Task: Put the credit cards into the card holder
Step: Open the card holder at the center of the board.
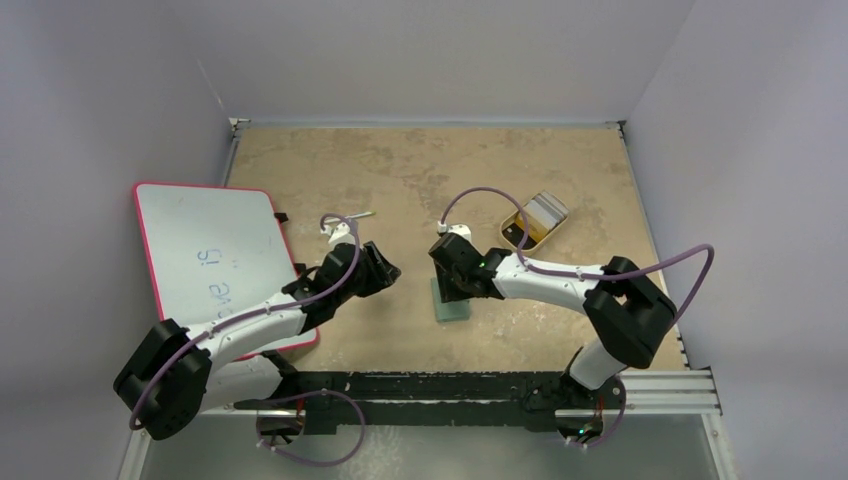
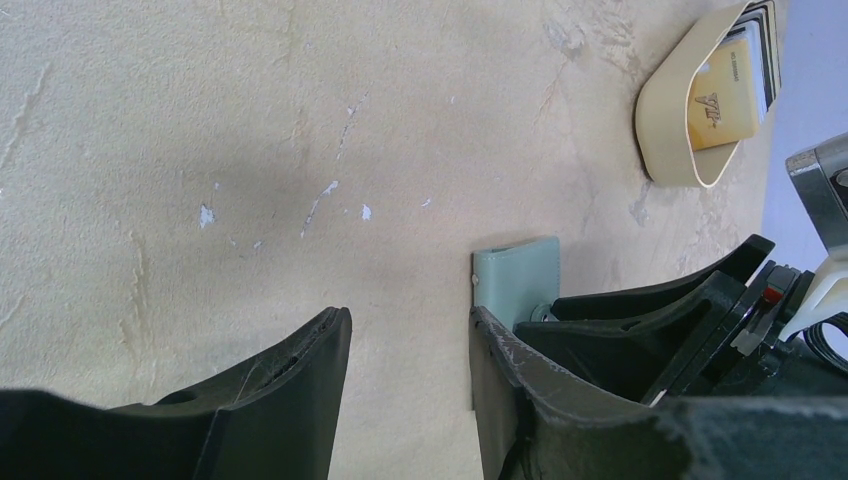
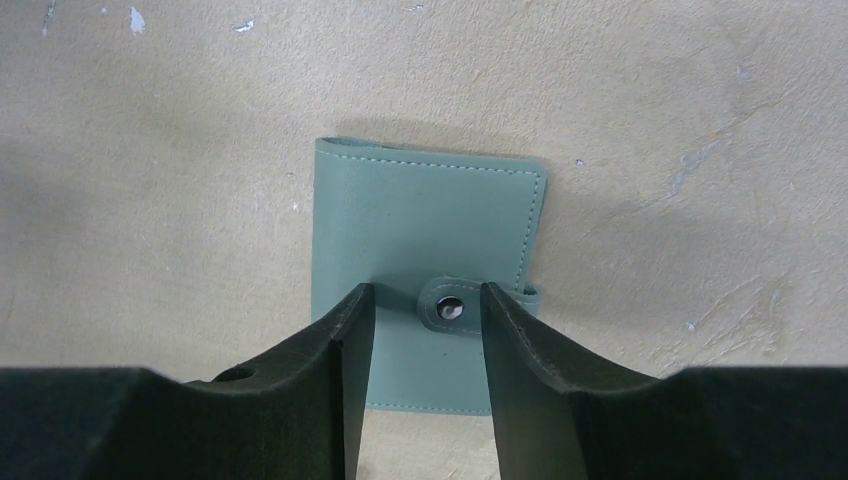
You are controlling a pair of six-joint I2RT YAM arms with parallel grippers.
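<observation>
One grey-green card holder [image 3: 430,220] lies closed, snap [image 3: 452,311] fastened.

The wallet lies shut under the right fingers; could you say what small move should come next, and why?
Probably lower the right gripper and pinch the snap tab to pull it open: the wallet lies flat and shut, the open fingers straddle the tab, and the cards sit in the tray.

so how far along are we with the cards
Nothing done yet: the cards sit in the tray and the wallet lies snapped shut. In hand: the right gripper, open, straddles its snap; the left gripper hovers open, empty. To do: unsnap, open, load cards.
</observation>
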